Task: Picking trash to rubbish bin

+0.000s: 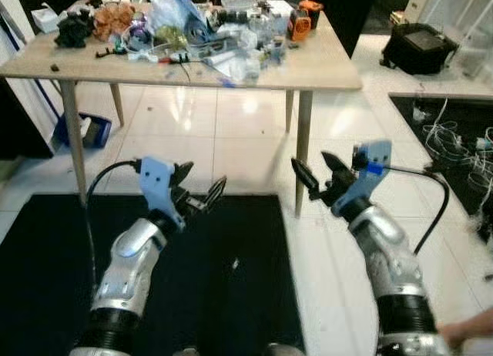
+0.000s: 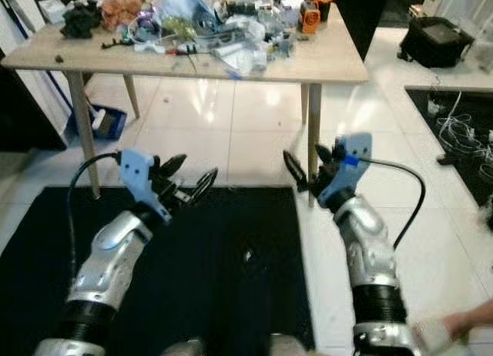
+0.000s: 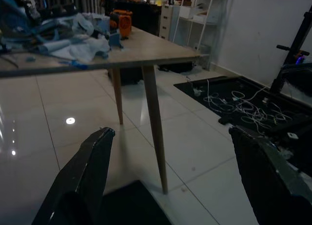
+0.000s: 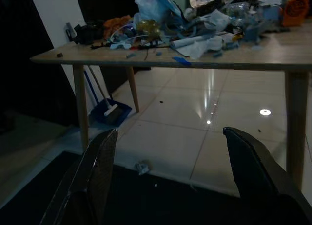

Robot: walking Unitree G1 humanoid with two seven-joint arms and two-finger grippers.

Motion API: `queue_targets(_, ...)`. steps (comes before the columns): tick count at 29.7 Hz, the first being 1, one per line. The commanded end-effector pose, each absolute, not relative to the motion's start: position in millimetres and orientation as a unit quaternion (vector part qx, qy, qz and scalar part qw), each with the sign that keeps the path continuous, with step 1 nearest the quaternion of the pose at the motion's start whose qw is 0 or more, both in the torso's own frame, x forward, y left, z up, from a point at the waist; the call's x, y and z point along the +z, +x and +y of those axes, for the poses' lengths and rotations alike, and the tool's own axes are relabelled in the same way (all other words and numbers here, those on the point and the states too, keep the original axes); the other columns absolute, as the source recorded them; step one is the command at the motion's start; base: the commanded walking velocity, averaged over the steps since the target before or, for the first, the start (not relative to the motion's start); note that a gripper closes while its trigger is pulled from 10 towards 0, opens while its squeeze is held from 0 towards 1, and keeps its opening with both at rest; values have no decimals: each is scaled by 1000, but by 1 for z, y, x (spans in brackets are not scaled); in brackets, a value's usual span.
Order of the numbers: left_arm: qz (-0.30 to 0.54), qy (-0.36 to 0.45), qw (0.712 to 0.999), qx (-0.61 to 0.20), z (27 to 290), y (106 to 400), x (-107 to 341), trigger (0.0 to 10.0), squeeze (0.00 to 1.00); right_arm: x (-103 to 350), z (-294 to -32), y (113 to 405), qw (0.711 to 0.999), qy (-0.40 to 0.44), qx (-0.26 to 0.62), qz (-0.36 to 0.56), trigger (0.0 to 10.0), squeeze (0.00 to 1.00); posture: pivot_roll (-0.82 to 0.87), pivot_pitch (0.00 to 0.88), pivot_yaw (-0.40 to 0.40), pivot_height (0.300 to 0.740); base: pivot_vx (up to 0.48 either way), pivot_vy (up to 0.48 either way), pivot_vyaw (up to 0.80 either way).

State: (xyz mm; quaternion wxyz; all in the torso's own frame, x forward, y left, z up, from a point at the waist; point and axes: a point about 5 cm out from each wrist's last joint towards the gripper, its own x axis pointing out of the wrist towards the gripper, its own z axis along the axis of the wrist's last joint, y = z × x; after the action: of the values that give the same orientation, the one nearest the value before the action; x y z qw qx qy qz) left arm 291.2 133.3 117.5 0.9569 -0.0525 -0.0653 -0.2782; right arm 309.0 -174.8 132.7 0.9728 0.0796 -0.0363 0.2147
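Cluttered table (image 1: 323,71) ahead, its leg (image 1: 302,152) between open-jawed grippers

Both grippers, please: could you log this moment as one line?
left gripper open, empty | right gripper open, empty | over black mat | cluttered table ahead

Silver arms, blue-bracketed black claws, black cables

Open floor before us, cluttered table ahead

We had bare white tile (image 1: 231,132) and a black mat (image 1: 46,279) free under both spread-fingered grippers; ahead, the wooden table (image 1: 323,71) stood heaped with clutter (image 1: 208,32), its slanted legs (image 1: 302,148) near the right gripper (image 1: 317,173), with tangled cables (image 1: 454,144) crowding the floor to our right.
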Motion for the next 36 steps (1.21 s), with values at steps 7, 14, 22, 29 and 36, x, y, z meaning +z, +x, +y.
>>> queue_targets(7, -73, -53, 951, -297, 126, 294, 122, 10000, 0, 132, -171, 309, 970, 71, 228, -41, 10000, 0, -84, 0, -16, 740, 480, 0, 0)
queue_targets(14, -79, -55, 948, -302, 125, 296, 125, 10000, 0, 132, -170, 312, 970, 70, 230, -41, 10000, 0, -88, 0, -17, 740, 480, 0, 0)
queue_targets(22, -82, -54, 946, -309, 123, 297, 127, 10000, 0, 132, -172, 312, 970, 70, 228, -38, 10000, 0, -89, 0, -12, 740, 480, 0, 0)
queue_targets(29, -85, -52, 944, -313, 122, 297, 130, 10000, 0, 132, -172, 313, 971, 70, 228, -37, 10000, 0, -91, 0, -11, 740, 480, 0, 0)
queue_targets(36, -87, -49, 943, -317, 120, 298, 132, 10000, 0, 131, -172, 314, 970, 72, 231, -28, 10000, 0, -93, 0, -12, 740, 480, 0, -114)
